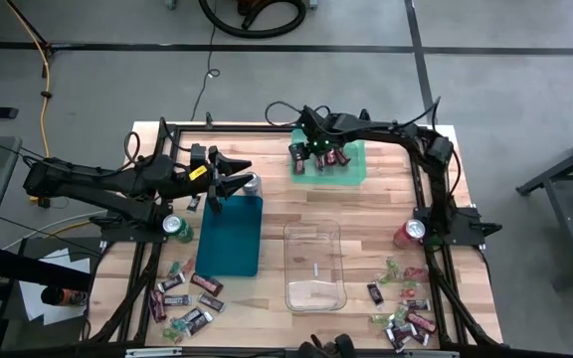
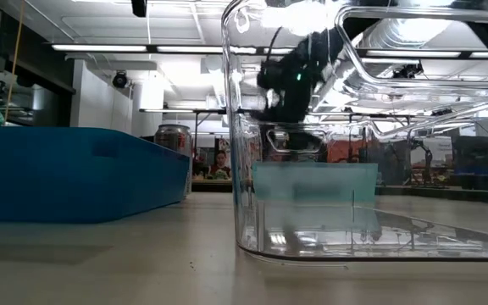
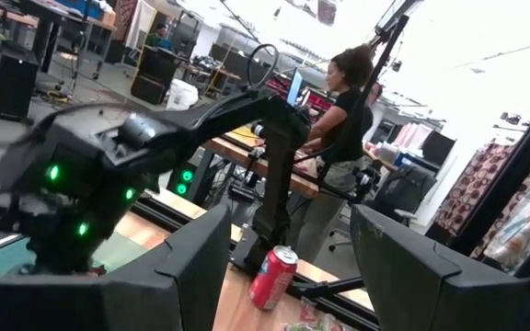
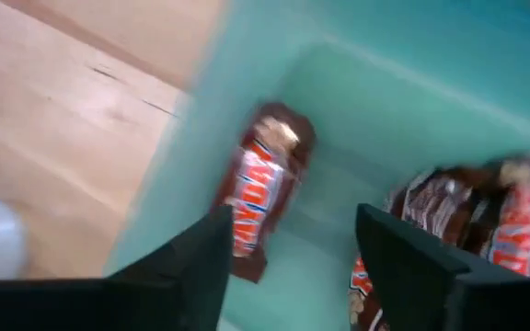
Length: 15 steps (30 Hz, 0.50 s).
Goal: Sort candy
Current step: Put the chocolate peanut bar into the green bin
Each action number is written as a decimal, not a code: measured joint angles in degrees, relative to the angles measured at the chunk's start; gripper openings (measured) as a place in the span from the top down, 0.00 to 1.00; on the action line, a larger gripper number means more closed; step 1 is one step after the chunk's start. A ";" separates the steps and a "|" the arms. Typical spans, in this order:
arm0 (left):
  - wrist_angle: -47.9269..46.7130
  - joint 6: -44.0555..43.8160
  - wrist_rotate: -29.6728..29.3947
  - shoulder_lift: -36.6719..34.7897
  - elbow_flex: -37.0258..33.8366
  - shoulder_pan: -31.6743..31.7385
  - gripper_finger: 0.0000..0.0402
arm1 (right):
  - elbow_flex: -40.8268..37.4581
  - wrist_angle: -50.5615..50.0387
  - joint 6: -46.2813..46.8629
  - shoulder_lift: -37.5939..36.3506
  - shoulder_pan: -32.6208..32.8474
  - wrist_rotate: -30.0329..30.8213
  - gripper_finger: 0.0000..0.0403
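My right gripper [image 1: 311, 151] hangs open over the left end of the pale green bin [image 1: 351, 171] at the table's far side. In its wrist view the open fingers [image 4: 288, 221] stand above a dark red-and-brown bar [image 4: 260, 188] that lies in the bin's corner, tilted against the wall. More such bars [image 4: 467, 221] lie heaped beside it. My left gripper [image 1: 241, 175] is open and empty above the far end of the blue bin [image 1: 229, 234]. Loose candy lies in two heaps, near left [image 1: 182, 293] and near right [image 1: 404, 308].
A clear bin [image 1: 313, 266] stands in the table's middle, near side. A silver can [image 1: 253, 182] stands at the blue bin's far end, a green can [image 1: 175, 227] left of it, a red can [image 1: 409, 234] to the right. A person [image 3: 343, 119] is beyond the table.
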 joint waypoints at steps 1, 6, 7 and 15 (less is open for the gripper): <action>0.00 0.00 0.00 0.00 0.00 0.00 0.48 | 0.78 -0.35 -1.33 -1.19 -0.07 0.23 0.40; 0.01 0.00 0.00 0.00 0.00 0.00 0.48 | 2.50 -2.44 -8.69 -9.99 -0.34 1.92 0.37; 0.01 0.00 0.00 0.00 0.00 0.00 0.48 | 2.46 -3.01 -9.75 -12.23 -0.01 2.00 0.37; 0.03 -0.02 0.00 0.00 0.00 0.00 0.48 | -4.51 -3.09 -14.66 -31.49 7.96 5.39 0.37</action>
